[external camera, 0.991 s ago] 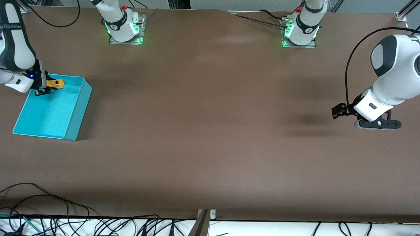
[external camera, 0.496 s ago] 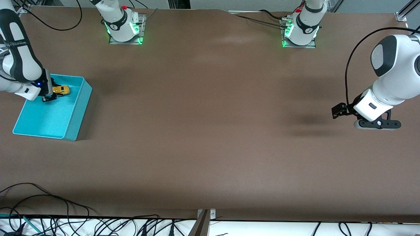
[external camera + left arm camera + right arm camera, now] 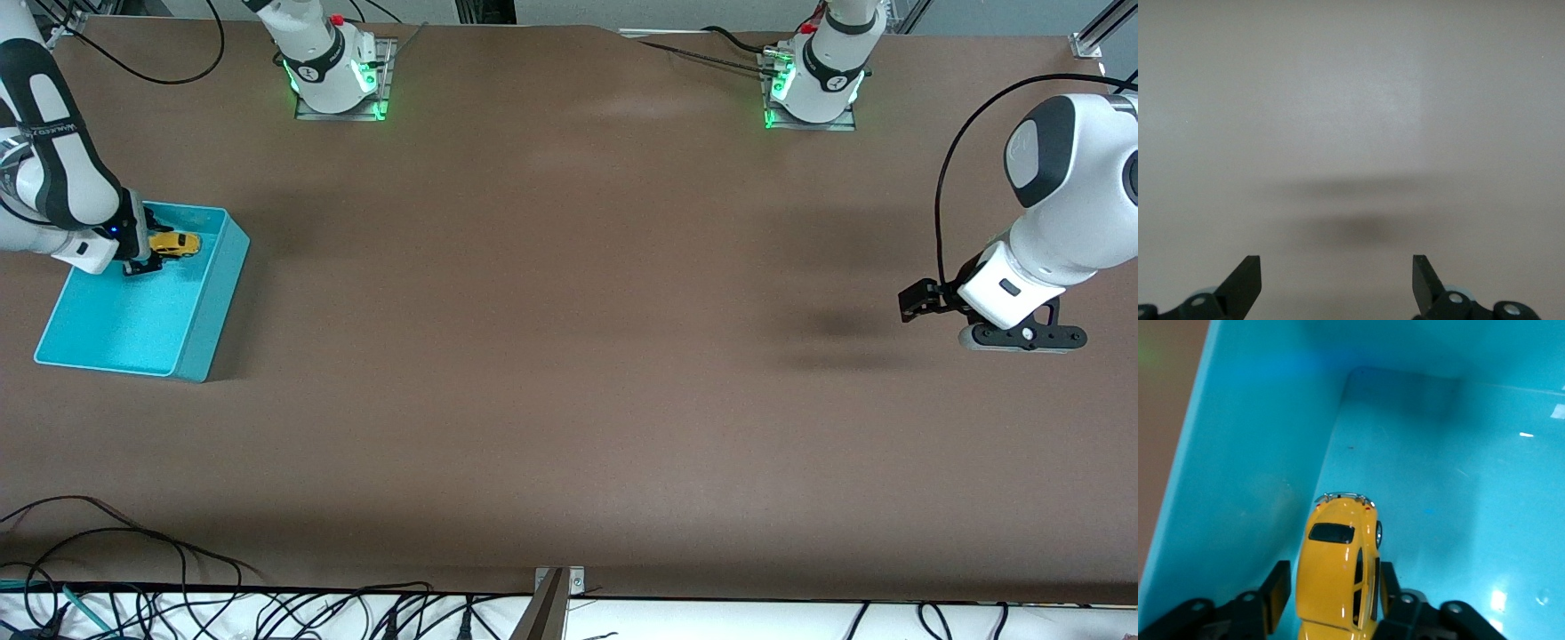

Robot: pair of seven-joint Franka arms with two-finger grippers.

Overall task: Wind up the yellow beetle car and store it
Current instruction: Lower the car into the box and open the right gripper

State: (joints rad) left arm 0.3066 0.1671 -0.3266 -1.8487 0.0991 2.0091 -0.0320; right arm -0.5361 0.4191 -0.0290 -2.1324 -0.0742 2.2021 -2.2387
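The yellow beetle car is low inside the teal bin at the right arm's end of the table, close to one bin wall. My right gripper reaches down into the bin. In the right wrist view the car lies between that gripper's parted fingers, with a gap on one side. It is open. My left gripper waits over bare table at the left arm's end, and in the left wrist view it stands wide open with nothing between its fingers.
The brown table stretches between the two arms. Both arm bases stand along its edge farthest from the front camera. Cables lie off the table's near edge.
My right gripper has carried the car lower into the bin and a little toward the left arm's end, then parted its fingers from the car. The left arm has not moved.
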